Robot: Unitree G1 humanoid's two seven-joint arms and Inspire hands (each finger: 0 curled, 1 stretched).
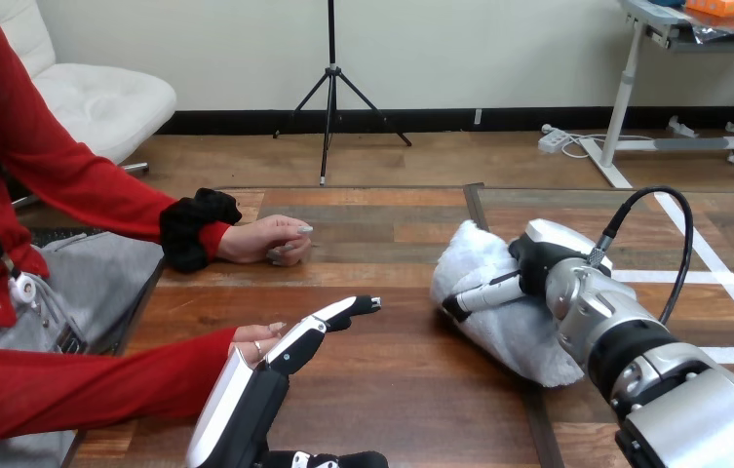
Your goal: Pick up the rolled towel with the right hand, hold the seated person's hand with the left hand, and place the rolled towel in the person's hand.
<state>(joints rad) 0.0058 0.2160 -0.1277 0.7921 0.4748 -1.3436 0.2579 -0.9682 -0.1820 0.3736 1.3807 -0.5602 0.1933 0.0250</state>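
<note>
Spanning the view, the wooden surface (392,409) carried the white rolled towel (519,336) toward its right side. The right robot hand (535,259) lay on the towel; whether it gripped could not be told. The left robot hand (265,390), stretched flat and open, sat just beside the person's nearer hand (253,339); the person's farther hand (270,239) rested apart.

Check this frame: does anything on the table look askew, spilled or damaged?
Only the towel stands out: it lies slanted and looks bunched and loose rather than neatly rolled, under the right hand. Nothing looks spilled or broken.
</note>
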